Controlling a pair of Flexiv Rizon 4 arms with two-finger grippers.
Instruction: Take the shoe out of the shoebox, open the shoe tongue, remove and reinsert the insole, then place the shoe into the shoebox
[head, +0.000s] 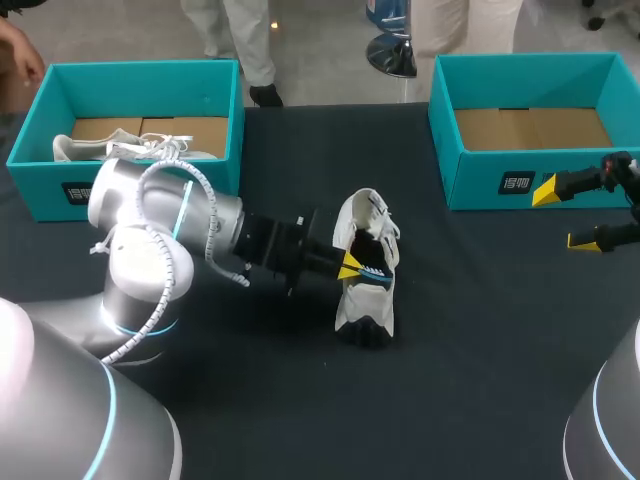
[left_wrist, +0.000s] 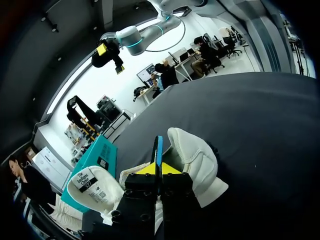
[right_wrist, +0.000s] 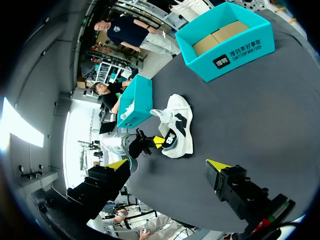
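Though apart, two shoeboxes; two shoes

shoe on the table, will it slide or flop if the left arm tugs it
Likely slides: the shoe lies loose on the table, and the right gripper hangs apart, not bracing it. Probably soft: its tongue flops open, and the insole pinched in the left gripper looks thin.

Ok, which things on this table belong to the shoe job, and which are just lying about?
Job: the shoe on the table; its blue insole, pinched by the left gripper; the empty shoebox, probably.
Lying about: the second shoe, inside the other shoebox; the right gripper hangs open, holding nothing.
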